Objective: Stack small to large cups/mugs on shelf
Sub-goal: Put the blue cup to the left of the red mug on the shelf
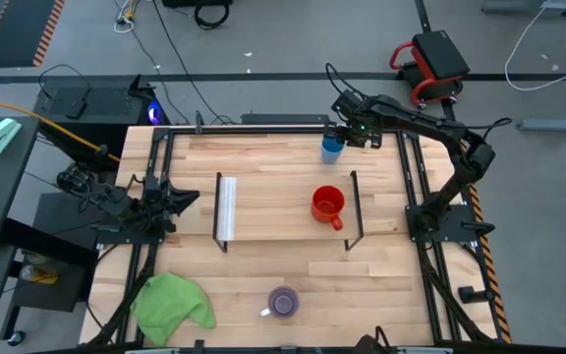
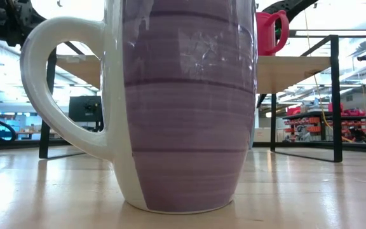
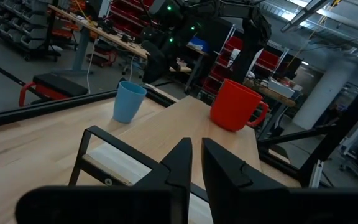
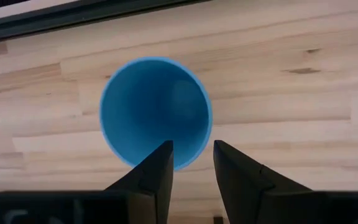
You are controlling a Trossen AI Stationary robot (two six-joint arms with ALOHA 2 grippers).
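Note:
The light-blue cup (image 1: 331, 150) stands on its base on the table, beyond the shelf's far edge. My right gripper (image 1: 345, 135) hangs over it, open, pointing down into its mouth (image 4: 154, 112). The red mug (image 1: 326, 205) stands upright on the light-wood shelf (image 1: 273, 211), near its right end; it also shows in the left wrist view (image 3: 235, 104). The purple mug with a white handle (image 1: 283, 302) stands on the table near the front edge and fills the low view (image 2: 183, 108). My left gripper (image 3: 196, 155) is shut and empty at the table's left side. My right gripper comes at the blue cup from above, pointing down. One finger (image 4: 157, 168) stands over the cup's inside and the other (image 4: 235, 171) outside the wall, on either side of the rim (image 4: 194, 158). I cannot tell whether they touch it.
A green cloth (image 1: 170, 300) lies at the table's near left corner. The shelf's black end frames (image 1: 357, 206) rise at both of its ends, and a white strip (image 1: 226, 206) runs along its left end. Black rails (image 1: 263, 126) run along the table's far edge.

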